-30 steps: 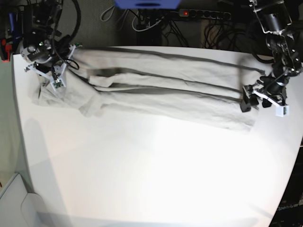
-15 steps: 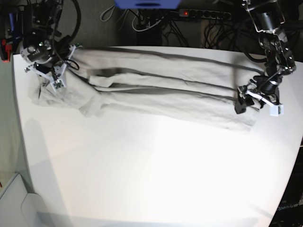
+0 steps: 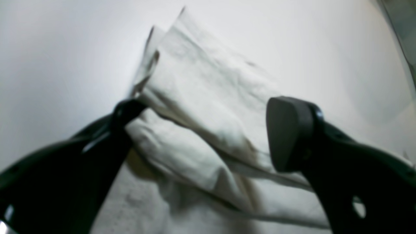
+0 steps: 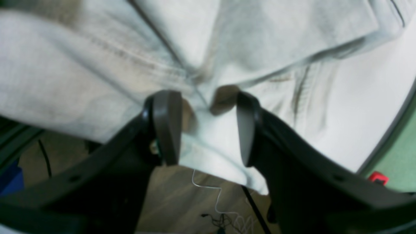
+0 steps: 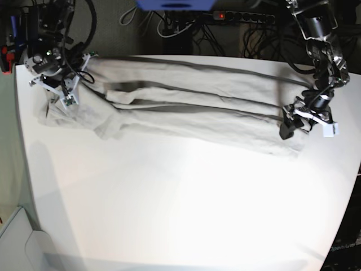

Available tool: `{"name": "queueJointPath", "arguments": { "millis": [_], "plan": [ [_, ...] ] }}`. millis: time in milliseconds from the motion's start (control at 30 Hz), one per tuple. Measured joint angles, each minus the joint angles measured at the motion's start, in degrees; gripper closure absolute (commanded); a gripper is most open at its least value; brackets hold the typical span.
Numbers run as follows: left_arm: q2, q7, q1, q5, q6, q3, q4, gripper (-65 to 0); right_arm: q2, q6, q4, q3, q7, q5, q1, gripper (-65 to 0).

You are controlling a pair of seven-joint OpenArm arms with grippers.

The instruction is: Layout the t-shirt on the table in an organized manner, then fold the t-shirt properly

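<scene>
The pale grey-beige t-shirt (image 5: 197, 107) lies in long lengthwise folds across the far half of the white table (image 5: 169, 197). My left gripper (image 5: 304, 125) is at the shirt's right end. In the left wrist view this gripper (image 3: 204, 120) stands open astride the stacked folds of the t-shirt (image 3: 201, 87), with one fingertip (image 3: 126, 110) against the cloth. My right gripper (image 5: 65, 96) is at the shirt's left end by the table's corner. In the right wrist view that gripper (image 4: 204, 126) is part open over the t-shirt (image 4: 81, 81), with a clear gap between the pads.
Behind the table lie a power strip (image 5: 242, 17) with a red light and tangled cables. A blue object (image 5: 175, 4) sits at the top edge. A pale bin (image 5: 17, 243) stands at the lower left. The table's rounded edge (image 5: 352, 169) runs close to the left arm.
My left gripper has moved slightly left over the shirt's right end, and its jaws have narrowed a little. The right gripper and the shirt's left end have not moved.
</scene>
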Motion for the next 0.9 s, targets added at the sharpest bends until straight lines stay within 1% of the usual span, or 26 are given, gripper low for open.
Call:
{"name": "queueJointPath", "arguments": {
  "millis": [133,333,400,433,467,500,600,667,700,767,800,900],
  "plan": [
    [0.0,1.0,-1.0,0.0,0.0,0.0,-0.4,-53.1,0.0,0.0,0.0,-0.1,0.0,0.0,0.0,-28.8],
    [0.2,1.0,-1.1,0.1,0.0,0.0,-0.4,-52.9,0.0,0.0,0.0,-0.1,0.0,0.0,0.0,-28.8],
    [0.7,0.5,-1.1,0.1,0.1,-0.1,-0.4,-52.4,0.0,0.0,0.0,-0.1,0.0,0.0,0.0,-28.8],
    [1.0,0.2,-1.1,0.1,0.1,-0.1,-0.4,-50.2,0.0,0.0,0.0,-0.1,0.0,0.0,0.0,-28.8],
    [1.3,0.3,-1.1,0.1,0.1,-0.1,-0.4,-46.6,0.0,0.0,0.0,-0.1,0.0,0.0,0.0,-28.8],
    [1.5,0.5,-1.1,0.1,0.2,-0.1,-0.4,-41.0,0.0,0.0,0.0,-0.1,0.0,0.0,0.0,-28.8],
    [1.9,1.4,-1.1,0.2,0.7,-0.1,-0.7,-21.1,0.0,0.0,0.0,-0.1,0.0,0.0,0.0,-28.8],
    [2.1,2.0,-1.0,0.1,0.7,0.0,-1.1,-6.3,0.0,0.0,0.0,0.0,0.0,0.0,0.0,-28.8],
    [2.1,2.6,-0.9,0.2,0.7,0.0,-1.1,-0.5,0.0,0.0,0.0,0.0,0.0,0.0,0.0,-28.8],
    [2.1,2.6,-0.9,0.1,0.7,0.1,-1.1,0.0,0.0,0.0,0.0,0.0,0.0,0.0,0.0,-28.8],
    [2.1,2.7,-0.9,0.1,0.7,0.0,-1.1,-1.3,0.0,0.0,0.0,0.0,0.0,0.0,0.0,-28.8],
    [2.1,2.6,-0.9,0.1,0.7,0.0,-1.1,-0.1,0.0,0.0,0.0,0.0,0.0,0.0,0.0,-28.8]
  ]
}}
